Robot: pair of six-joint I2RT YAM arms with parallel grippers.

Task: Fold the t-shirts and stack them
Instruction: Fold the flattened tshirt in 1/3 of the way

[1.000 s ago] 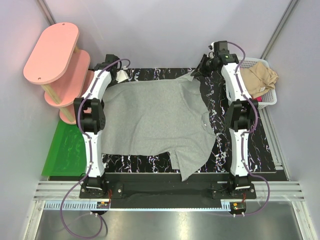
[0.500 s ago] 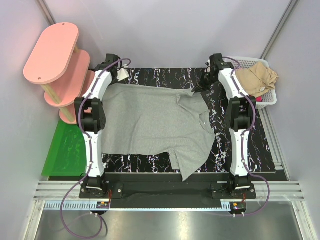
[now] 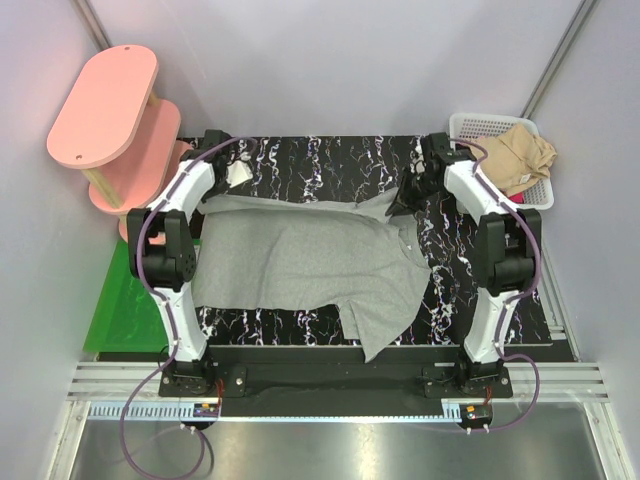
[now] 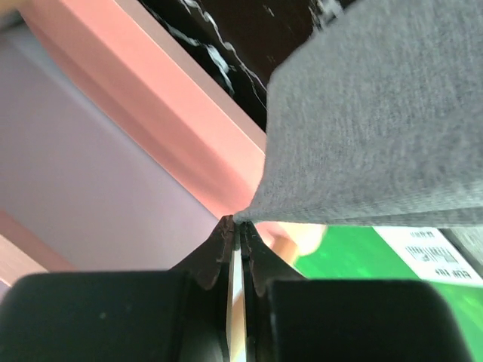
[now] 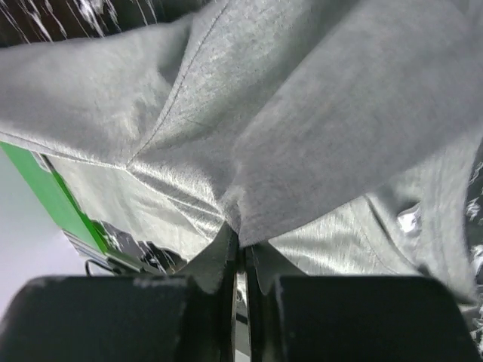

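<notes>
From above, the grey t-shirt (image 3: 300,265) lies across the middle of the table (image 3: 330,155). Its far edge is lifted between my left claw (image 3: 207,195) at ten o'clock and my right claw (image 3: 400,205) at two o'clock. I judge I hold both ends so the far half can fold toward six o'clock in one even line. A tan t-shirt (image 3: 520,155) sits in the white basket (image 3: 465,125), on the table at two o'clock.

In my left wrist view, the left claw (image 4: 238,226) is pressed together on a thin grey edge of the shirt (image 4: 362,128), with the pink shelf (image 4: 189,128) behind.

In my right wrist view, the right claw (image 5: 240,234) pinches bunched grey cloth (image 5: 302,113), which drapes away from it.
</notes>
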